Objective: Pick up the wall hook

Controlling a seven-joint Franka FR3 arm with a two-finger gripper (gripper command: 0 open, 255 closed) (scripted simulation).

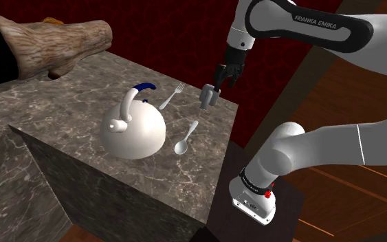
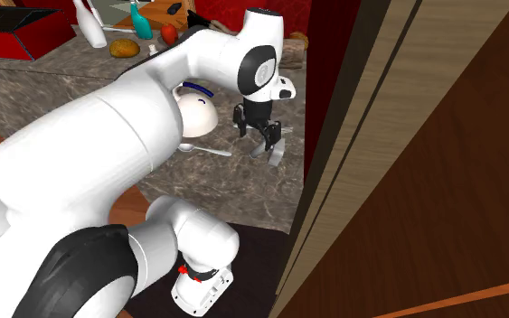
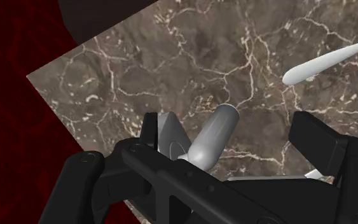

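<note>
The wall hook is a small grey piece with a flat plate and a rounded peg. It stands near the corner of the dark marble counter, beside the edge along the red wall. My black gripper comes down over it from above. In the wrist view the hook lies between my open fingers. Its plate sits right against one finger, and a clear gap separates the peg from the other finger. The second exterior view has the gripper low over the hook.
A white kettle with a blue handle, a fork and a white spoon lie on the counter to the hook's left in the shoulder view. A wooden log lies at the back. The counter's edge drops off just beyond the hook.
</note>
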